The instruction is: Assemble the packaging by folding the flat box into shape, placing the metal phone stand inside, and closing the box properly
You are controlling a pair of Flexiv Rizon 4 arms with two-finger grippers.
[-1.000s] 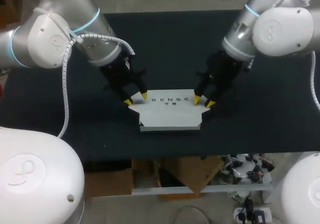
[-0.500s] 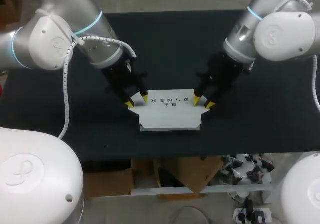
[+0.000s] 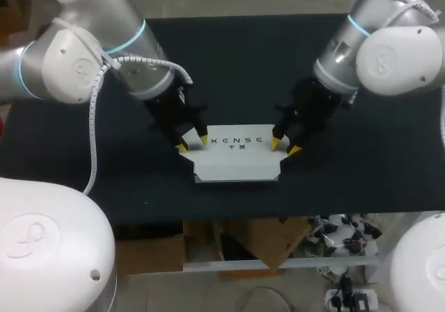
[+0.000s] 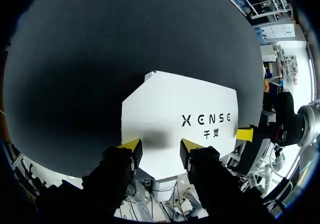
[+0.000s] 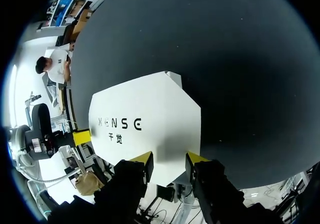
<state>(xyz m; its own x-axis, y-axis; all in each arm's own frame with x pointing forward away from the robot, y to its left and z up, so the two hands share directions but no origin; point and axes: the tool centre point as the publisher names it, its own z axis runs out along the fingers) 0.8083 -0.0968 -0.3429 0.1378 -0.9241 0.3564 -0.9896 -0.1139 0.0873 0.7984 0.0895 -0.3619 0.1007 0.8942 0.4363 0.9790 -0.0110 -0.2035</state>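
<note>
Where it lies: a white cardboard box (image 3: 236, 160) sits flat on the black counter (image 3: 229, 62), midway between the two arms, with dark print on its upper panel.
Long axis: it runs side to side across the counter, one short end toward each arm. The short ends have notched, angled corners where the flaps are cut.
Left jaws: parted and holding nothing, at the box's left end. In the left wrist view the yellow fingertips (image 4: 131, 145) sit at the panel's near edge, with the box stretching away ahead of them.
Right jaws: likewise parted and empty, at the box's right end. In the right wrist view their fingertips (image 5: 143, 159) frame the near edge the same way.
Contact: I cannot tell whether any tip presses on the card. A soft shadow on the panel just ahead of the left jaws suggests they are very close above it.
Nearer arm: neither; the left arm (image 3: 132, 62) and right arm (image 3: 348, 55) stand matched, each at its own end.
Key relation: the box lies ahead of and beneath both pairs of fingers. Raising an end probably means getting a tip under an edge that lies flush on the counter.
Material: thin, smooth, matte card with crisp creases. It is likely light and apt to slide if pushed from one end only.
Missing: the phone stand shows in no view.
Stage: the box looks flat or nearly so, so folding seems to be at its start.
</note>
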